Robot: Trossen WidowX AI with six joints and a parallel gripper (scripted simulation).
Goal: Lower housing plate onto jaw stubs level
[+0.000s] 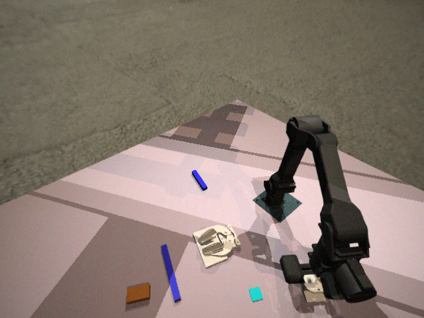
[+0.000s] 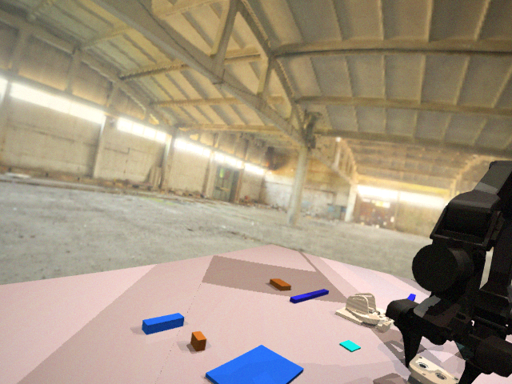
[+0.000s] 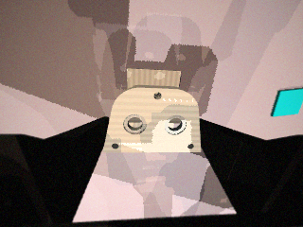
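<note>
We see the cream, round-shouldered housing plate (image 1: 312, 287) (image 2: 432, 370) (image 3: 142, 138) between the fingers of the black end effector (image 1: 312, 282) (image 2: 437, 372) (image 3: 152, 122), which is holding it, the fingers set rather wide against its two sides. Only our wrist view shows the plate's face whole: two ringed holes abreast, with three small dark holes around them. There a ribbed cream rectangular piece (image 1: 314, 297) (image 3: 153, 78) shows past the plate's rounded edge; the top view shows it too, while in the exterior view we cannot make it out.

The cream assembly with raised curved walls (image 1: 214, 244) (image 2: 362, 312) stands well apart from the plate on the pink counter (image 1: 136, 205) (image 2: 103, 351) (image 3: 47, 113). We find it in the top and exterior views, but the wrist view leaves it out. All three show the flat cyan square (image 1: 256, 293) (image 2: 350, 346) (image 3: 288, 102).

The exterior view alone gives us the flat bright-blue slab (image 2: 254, 366), the blue rectangular block (image 2: 163, 323) and the small orange block (image 2: 198, 341). From the top, we see the arm's dark teal square base plate (image 1: 281, 216) far more fully than from outside.
</note>
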